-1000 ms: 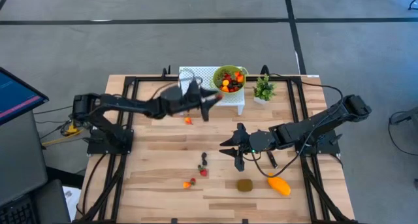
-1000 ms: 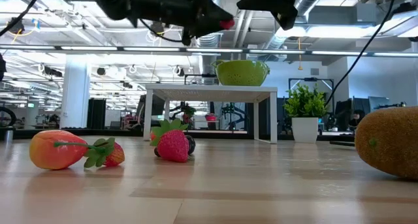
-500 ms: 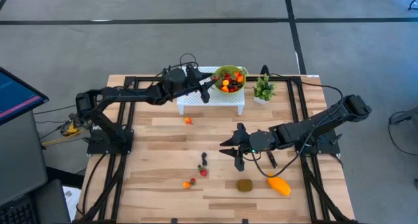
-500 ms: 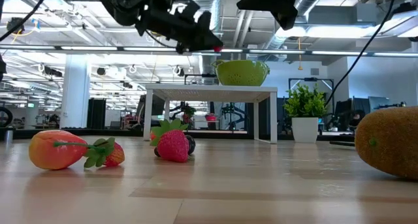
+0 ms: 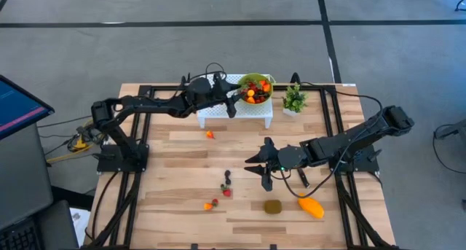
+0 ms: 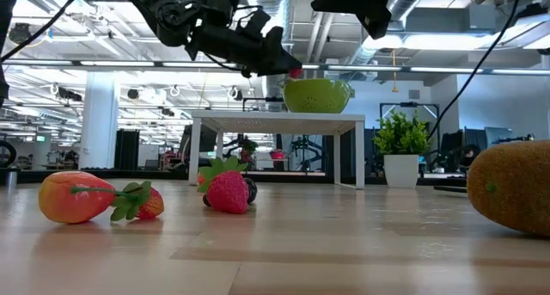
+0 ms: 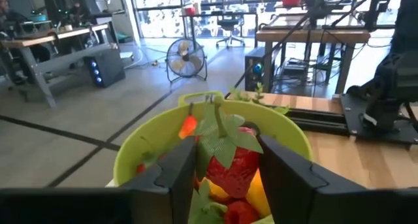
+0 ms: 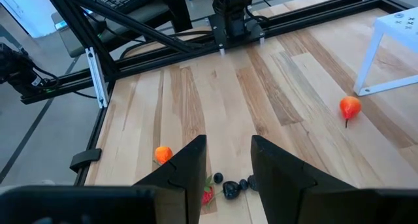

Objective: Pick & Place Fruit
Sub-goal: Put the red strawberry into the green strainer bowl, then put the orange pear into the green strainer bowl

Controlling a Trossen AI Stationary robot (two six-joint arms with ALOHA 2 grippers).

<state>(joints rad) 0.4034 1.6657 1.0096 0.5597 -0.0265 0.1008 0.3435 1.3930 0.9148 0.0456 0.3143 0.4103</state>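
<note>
From above, your left gripper (image 5: 234, 98) sits at the left rim of the green bowl (image 5: 255, 87), which stands on the white stand (image 5: 218, 111) by the bench's far edge. Your right gripper (image 5: 261, 170) waits mid-bench, near the kiwi (image 5: 273, 206) and mango (image 5: 311, 206) towards the near right edge; loose berries (image 5: 226, 184) lie centre.

At table height, the left gripper (image 6: 279, 63) hangs beside the bowl (image 6: 318, 95), red showing at its tip.

Through your left wrist camera, the fingers (image 7: 173, 175) are clenched on a strawberry (image 7: 230, 160) right over the full bowl (image 7: 130, 160). Release too near the rim and it may roll off the heap onto the bench.

Your right wrist camera shows fingers (image 8: 186, 165) parted, empty, above the berries (image 8: 225, 183), with other fruit to the left and right.
</note>
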